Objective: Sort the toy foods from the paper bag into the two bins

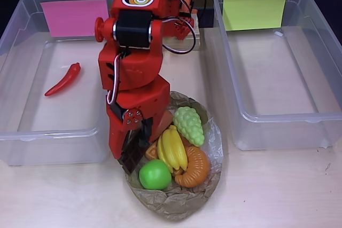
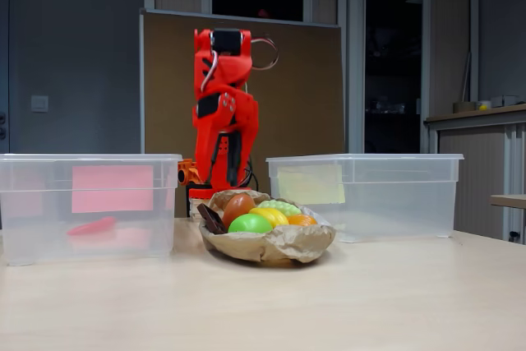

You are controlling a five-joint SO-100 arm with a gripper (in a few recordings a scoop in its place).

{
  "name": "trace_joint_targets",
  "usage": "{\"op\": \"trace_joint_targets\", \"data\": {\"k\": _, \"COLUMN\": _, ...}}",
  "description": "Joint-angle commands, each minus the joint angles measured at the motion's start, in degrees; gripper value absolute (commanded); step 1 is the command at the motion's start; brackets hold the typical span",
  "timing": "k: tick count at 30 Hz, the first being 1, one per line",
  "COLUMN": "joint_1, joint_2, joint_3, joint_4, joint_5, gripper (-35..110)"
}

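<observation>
— Counting first: one red gripper (image 1: 132,148) reaching down towards one crumpled paper bag (image 1: 176,204); two clear bins, one either side of it in the overhead view.

— Agreed on two. Pink-labelled bin (image 1: 32,132) to the left of the gripper, yellow-green-labelled bin (image 1: 278,126) well to its right, both resting on the pale counter (image 1: 278,190).

— Inside the pink-labelled one?

— Just one red chili (image 1: 63,79), lying flat, up and to the left of the gripper; long axis diagonal, stem end toward the upper right, thin tip toward the lower left. Nothing visible in the yellow-green-labelled bin except a small white speck too small to identify.

— And the bag?

— Holding one green grapes bunch (image 1: 189,125) just right of the gripper, narrow end toward the lower right. One bunch of yellow bananas (image 1: 173,149) right beside the gripper, long axis running near to far. One orange croissant (image 1: 195,168) curving around below the bananas. One green apple (image 1: 155,174) just below the gripper. One brown chocolate bar (image 1: 130,156) at the gripper's tip, propped at the bag's left edge in the fixed view, too.

— Grip state?

— Part open; fingers still above the chocolate bar, not yet touching it. Something reddish-brown and rounded (image 2: 238,205) sitting behind the apple in the fixed view, not identifiable.
</observation>
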Motion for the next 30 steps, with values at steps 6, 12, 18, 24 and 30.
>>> {"op": "trace_joint_targets", "data": {"k": 6, "joint_1": 1.41, "joint_2": -5.27, "joint_3": -7.12, "joint_4": 2.72, "joint_5": 0.53, "gripper": 24}}
{"op": "trace_joint_targets", "data": {"k": 12, "joint_1": 2.64, "joint_2": -9.40, "joint_3": -11.34, "joint_4": 4.92, "joint_5": 0.09, "gripper": 24}}
{"op": "trace_joint_targets", "data": {"k": 18, "joint_1": 3.96, "joint_2": -12.57, "joint_3": -16.00, "joint_4": 7.56, "joint_5": -1.05, "gripper": 24}}
{"op": "trace_joint_targets", "data": {"k": 24, "joint_1": 5.27, "joint_2": -15.73, "joint_3": -19.86, "joint_4": 10.20, "joint_5": -2.29, "gripper": 23}}
{"op": "trace_joint_targets", "data": {"k": 30, "joint_1": 5.63, "joint_2": -16.79, "joint_3": -19.86, "joint_4": 12.13, "joint_5": -1.76, "gripper": 20}}
